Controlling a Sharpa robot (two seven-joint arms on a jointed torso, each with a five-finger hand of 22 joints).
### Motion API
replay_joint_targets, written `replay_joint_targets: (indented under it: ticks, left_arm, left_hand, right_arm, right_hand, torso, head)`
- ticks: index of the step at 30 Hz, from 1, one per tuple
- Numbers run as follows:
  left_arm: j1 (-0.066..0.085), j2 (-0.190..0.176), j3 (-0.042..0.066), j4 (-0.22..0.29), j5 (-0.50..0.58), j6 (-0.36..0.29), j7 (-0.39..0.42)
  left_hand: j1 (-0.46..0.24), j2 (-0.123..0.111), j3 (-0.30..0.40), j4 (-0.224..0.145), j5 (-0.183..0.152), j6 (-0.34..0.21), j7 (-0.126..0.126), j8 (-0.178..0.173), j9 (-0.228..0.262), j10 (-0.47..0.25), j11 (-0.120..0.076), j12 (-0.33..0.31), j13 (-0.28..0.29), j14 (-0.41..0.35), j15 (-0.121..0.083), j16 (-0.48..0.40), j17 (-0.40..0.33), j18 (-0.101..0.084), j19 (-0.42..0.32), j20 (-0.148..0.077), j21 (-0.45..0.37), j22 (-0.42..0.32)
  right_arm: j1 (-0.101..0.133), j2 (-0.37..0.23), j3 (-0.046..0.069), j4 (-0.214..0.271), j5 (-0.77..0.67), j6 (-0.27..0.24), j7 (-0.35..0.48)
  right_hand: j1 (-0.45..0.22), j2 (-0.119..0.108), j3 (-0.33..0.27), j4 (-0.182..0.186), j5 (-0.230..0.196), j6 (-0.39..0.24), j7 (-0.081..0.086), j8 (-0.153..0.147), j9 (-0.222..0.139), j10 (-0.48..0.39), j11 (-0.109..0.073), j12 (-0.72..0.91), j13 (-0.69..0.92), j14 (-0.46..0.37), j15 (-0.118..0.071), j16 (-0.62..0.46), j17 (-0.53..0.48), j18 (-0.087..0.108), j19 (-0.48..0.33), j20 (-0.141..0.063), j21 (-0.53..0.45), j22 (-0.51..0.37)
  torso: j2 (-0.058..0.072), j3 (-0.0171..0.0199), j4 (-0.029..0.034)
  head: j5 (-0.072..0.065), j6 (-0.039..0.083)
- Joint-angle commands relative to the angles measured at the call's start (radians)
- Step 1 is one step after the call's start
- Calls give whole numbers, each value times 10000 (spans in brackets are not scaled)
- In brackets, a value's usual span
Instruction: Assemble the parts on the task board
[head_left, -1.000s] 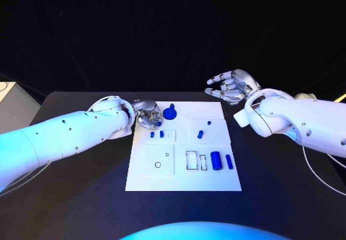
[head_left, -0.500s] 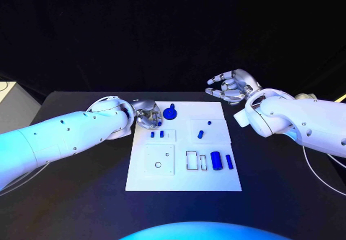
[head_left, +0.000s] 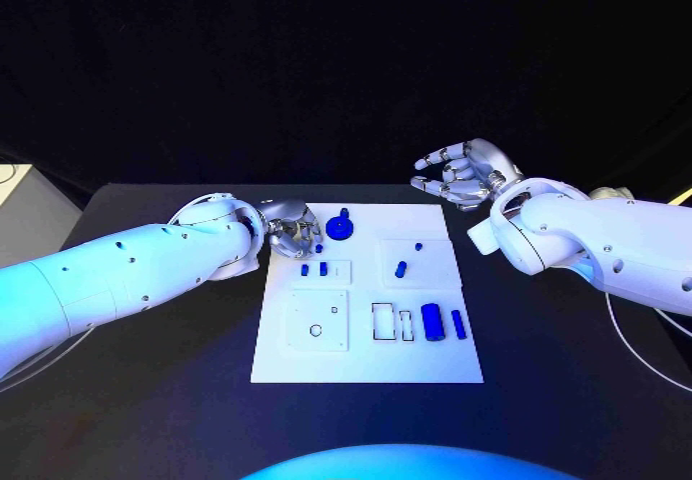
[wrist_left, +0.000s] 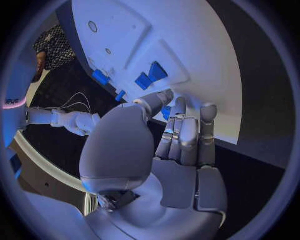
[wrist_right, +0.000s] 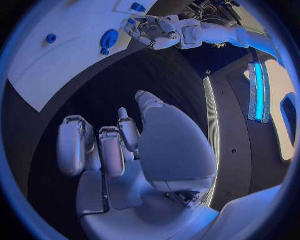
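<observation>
The left arm reaches in low, and its hand (head_left: 296, 231) is curled down with the fingers (wrist_left: 186, 131) close together (what they hold, if anything, cannot be told). The right hand (head_left: 464, 173) is lifted up, fingers (wrist_right: 75, 145) apart and bent, holding nothing.

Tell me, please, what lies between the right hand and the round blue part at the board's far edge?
Only bare task board and black table, by the head view, separate the right hand from the round blue part.

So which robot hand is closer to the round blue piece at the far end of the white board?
The left hand. It sits at the board's far left corner, right beside the round blue piece. The right hand hangs off past the board's far right corner, over the black table.
</observation>
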Motion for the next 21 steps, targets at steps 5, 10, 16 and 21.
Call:
replay_joint_targets:
  ticks: [5,10,16,21]
  left_arm:
    - [-14,-158,46,170,298,-498,316]
    - [-27,-287,71,321,501,-833,749]
    - [-52,-354,84,433,700,-1158,1130]
    - [-65,-342,88,472,755,-1203,1247]
  left_hand:
    - [-122,-141,-457,126,61,-420,-22,-222,-134,-180,7,160,88,-4,76,52,-72,-37,-7,71,-144,-83]
    - [-244,-152,-1944,677,-96,344,64,314,-26,-537,71,833,472,-99,135,114,-145,-9,-96,156,-451,-295]
    - [22,-9,-1959,876,-81,918,-23,630,29,-762,-26,1872,990,122,65,333,306,-39,110,118,-382,-141]
    - [217,18,-1565,968,-68,1378,-203,783,21,-853,-220,3166,1667,510,-92,610,1099,-100,405,-4,-172,176]
  right_arm:
    - [-3,-12,2,11,-42,11,106]
    - [-3,-28,2,13,-42,1,106]
    - [-3,-37,2,16,-42,-3,105]
    - [-3,-37,2,17,-42,1,105]
  right_hand:
    - [-24,-56,51,1,32,7,-28,39,-12,25,-54,4,89,686,-85,-62,1207,174,-7,-41,-63,816]
    - [-24,-56,51,1,32,7,-28,39,-12,25,-54,4,89,686,-85,-62,1207,174,-7,-41,-63,816]
    - [-24,-56,51,1,32,7,-28,39,-12,25,-54,4,89,686,-85,-62,1207,174,-7,-41,-63,816]
    - [-24,-56,51,1,32,7,-28,39,-12,25,-54,4,89,686,-85,-62,1207,174,-7,-41,-63,816]
  torso:
    - [2,2,-6]
    - [-1,-6,15]
    - [-2,-3,6]
    - [3,0,-6]
  head:
    - [-8,10]
    - [-34,-4]
    - [-31,6]
    - [-19,17]
